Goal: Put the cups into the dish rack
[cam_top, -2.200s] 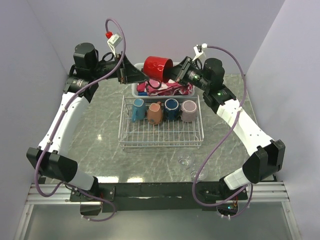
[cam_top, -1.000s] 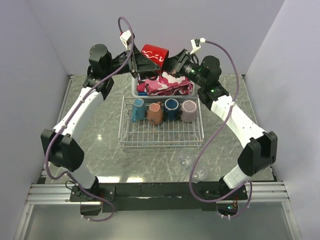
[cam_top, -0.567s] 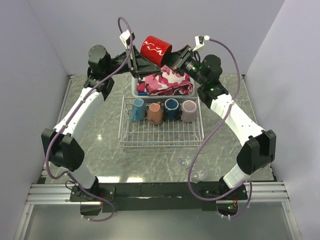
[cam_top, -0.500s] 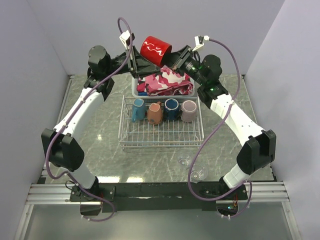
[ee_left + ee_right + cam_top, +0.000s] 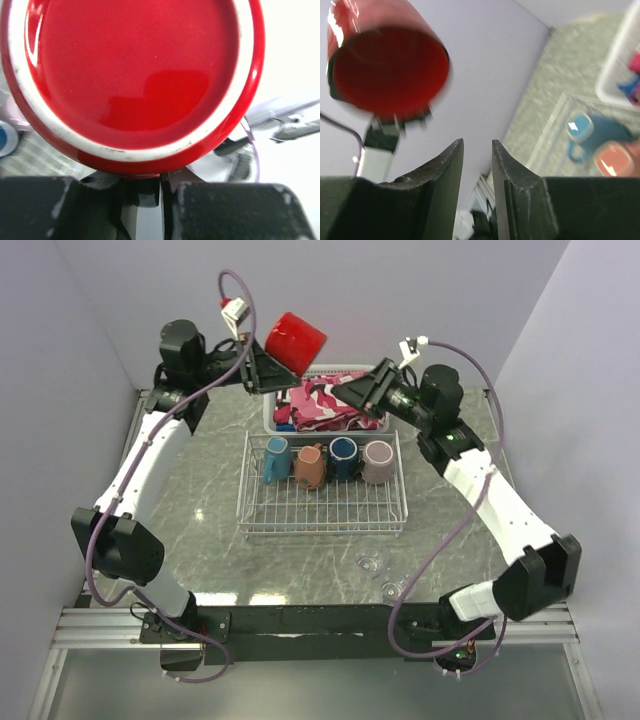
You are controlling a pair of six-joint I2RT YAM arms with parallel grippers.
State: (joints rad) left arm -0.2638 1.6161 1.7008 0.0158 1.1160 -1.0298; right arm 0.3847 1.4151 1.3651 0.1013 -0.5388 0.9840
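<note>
To either side of the dish rack [image 5: 322, 485], the left arm [image 5: 145, 455] and right arm [image 5: 500, 505] are smooth white shells joined by chunky matte-black housings [image 5: 110, 545], with black cylindrical motors [image 5: 180, 340] at the ends beyond the rack. A thin mauve cable [image 5: 465, 348] trails along each arm to a small white plug [image 5: 412, 345] beyond the rack; the left one's plug is tipped red. The right gripper [image 5: 477, 147] has two black wedge-shaped fingers [image 5: 445, 180] with grey, scuffed edges, and on the near side of the rack a black crossbar [image 5: 310, 622] joins the bases.

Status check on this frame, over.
Left gripper shut on glossy red mug, held aloft. Right gripper open, empty, clear of it. White wire dish rack holds four mugs; near rows free.
</note>
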